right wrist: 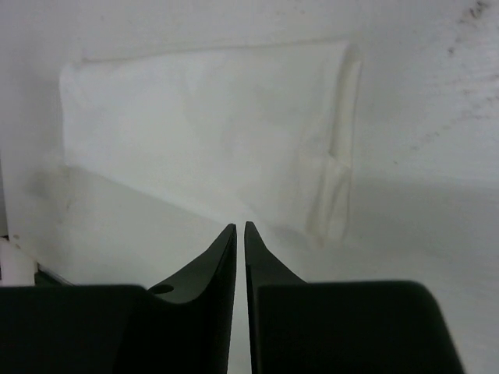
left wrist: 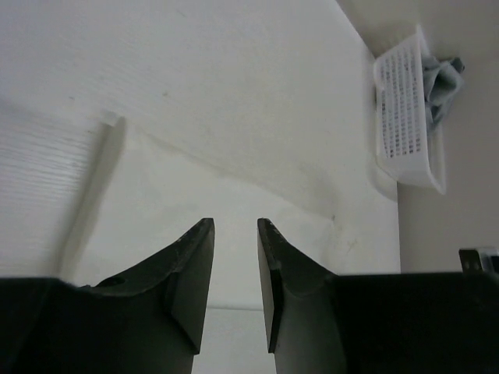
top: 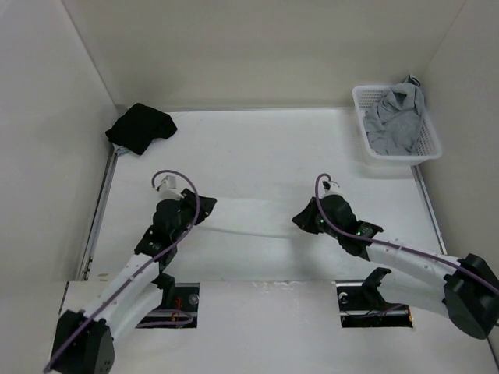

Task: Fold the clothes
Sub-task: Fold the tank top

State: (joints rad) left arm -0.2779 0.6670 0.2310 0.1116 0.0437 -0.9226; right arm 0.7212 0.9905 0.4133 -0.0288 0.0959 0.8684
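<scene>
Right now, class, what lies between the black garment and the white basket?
Only bare table; the top view shows nothing between the black garment and the basket.

Open table [top: 265, 148] lies ahead, bounded by the basket [top: 362, 128] (far right corner) and black garment [top: 140, 127] far left.

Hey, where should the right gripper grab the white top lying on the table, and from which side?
I'd pinch the white top at its near corner, on the doubled band, coming low from the side of the right gripper. The cloth lies flat; only that thicker band seems to offer a raised lip.
</scene>
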